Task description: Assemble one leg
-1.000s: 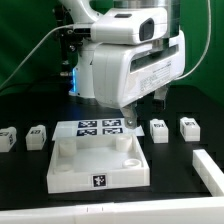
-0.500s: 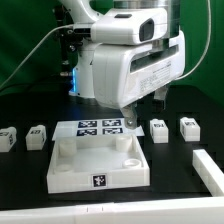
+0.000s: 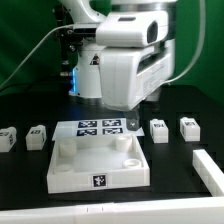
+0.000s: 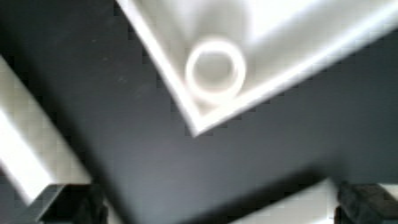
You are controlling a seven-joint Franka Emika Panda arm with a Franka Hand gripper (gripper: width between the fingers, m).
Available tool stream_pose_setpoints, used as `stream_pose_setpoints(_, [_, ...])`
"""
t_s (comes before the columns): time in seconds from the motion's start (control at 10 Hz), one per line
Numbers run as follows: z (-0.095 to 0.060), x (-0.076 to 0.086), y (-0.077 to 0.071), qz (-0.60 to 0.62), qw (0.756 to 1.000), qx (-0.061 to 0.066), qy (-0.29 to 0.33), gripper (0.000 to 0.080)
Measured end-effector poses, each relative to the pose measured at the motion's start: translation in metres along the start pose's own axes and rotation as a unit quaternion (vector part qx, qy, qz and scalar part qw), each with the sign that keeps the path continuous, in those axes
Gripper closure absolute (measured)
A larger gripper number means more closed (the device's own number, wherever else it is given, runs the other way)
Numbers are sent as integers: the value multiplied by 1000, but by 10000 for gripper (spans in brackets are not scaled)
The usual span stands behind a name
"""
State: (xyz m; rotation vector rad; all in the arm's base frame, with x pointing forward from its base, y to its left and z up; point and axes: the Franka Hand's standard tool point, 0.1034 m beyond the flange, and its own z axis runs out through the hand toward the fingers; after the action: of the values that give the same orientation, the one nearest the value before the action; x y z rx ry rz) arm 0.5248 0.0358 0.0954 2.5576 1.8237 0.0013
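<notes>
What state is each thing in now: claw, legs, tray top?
claw: open, holding nothing
exterior view's leftmost leg: loose on table
exterior view's inner left leg: loose on table
exterior view's inner right leg: loose on table
exterior view's rightmost leg: loose on table
tray top: flat on table, visible sockets empty

exterior view frontal and slightly raised, mid-range; wrist view close above the shared white top (image 3: 70, 176) (image 4: 285, 40)

Tray (image 3: 70, 178) between leg pairs (image 3: 36, 137) (marker board (image 3: 88, 127) behind).
</notes>
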Motion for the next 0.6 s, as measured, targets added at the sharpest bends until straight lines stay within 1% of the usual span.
stream_pose_setpoints(0.1, [10,-21,-18,-52,999,1,0,150])
stream_pose_setpoints(0.2, [18,-37,-26,-120,993,-7,4,150])
stream_pose_setpoints(0.3, [21,-45,-27,-161,987,-8,3,150])
stream_pose_setpoints(0.4, [20,-43,-24,-186,983,-10,1,150])
stream_pose_setpoints(0.6, [20,-44,-25,-174,985,-9,1,150])
